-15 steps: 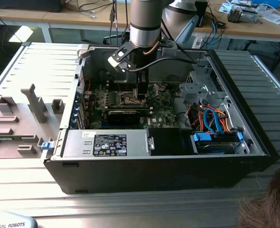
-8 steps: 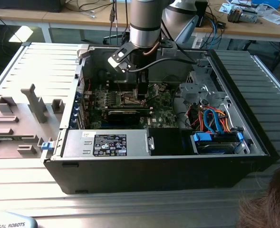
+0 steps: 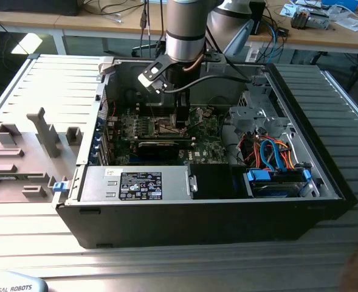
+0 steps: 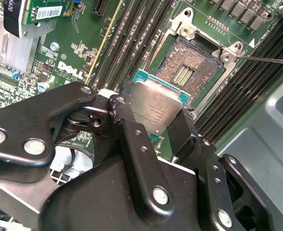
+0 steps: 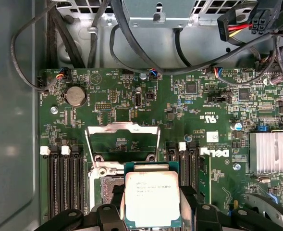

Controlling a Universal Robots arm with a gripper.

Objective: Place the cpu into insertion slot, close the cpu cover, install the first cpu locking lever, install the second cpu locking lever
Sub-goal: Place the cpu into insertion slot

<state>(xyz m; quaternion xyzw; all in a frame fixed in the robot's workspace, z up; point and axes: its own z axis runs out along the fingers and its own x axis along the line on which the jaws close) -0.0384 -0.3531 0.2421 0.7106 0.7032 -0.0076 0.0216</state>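
My gripper [image 4: 155, 118] is shut on the cpu [image 4: 156, 107], a small square chip with a silvery top and a teal edge, pinched between two black fingers [image 4: 121, 113]. The chip hangs tilted just above the near edge of the insertion slot [image 4: 189, 67], whose dark pin field lies bare inside a silvery rim. In the first wrist view the cpu [image 5: 152, 197] covers most of the slot, and the cpu cover [image 5: 122, 129], a silvery frame, stands flipped open beyond it. A thin locking lever [image 4: 268, 59] sticks out beside the slot. In the exterior view the gripper [image 3: 180, 121] reaches down into the open case.
Long black memory slots [image 5: 64, 180] flank the socket on both sides. A finned heatsink [image 5: 273, 151] and a black card [image 3: 157, 146] sit nearby. Loose cables [image 5: 146, 53] run along the case wall. A power supply [image 3: 136, 182] and a drive bay [image 3: 276, 176] line the case front.
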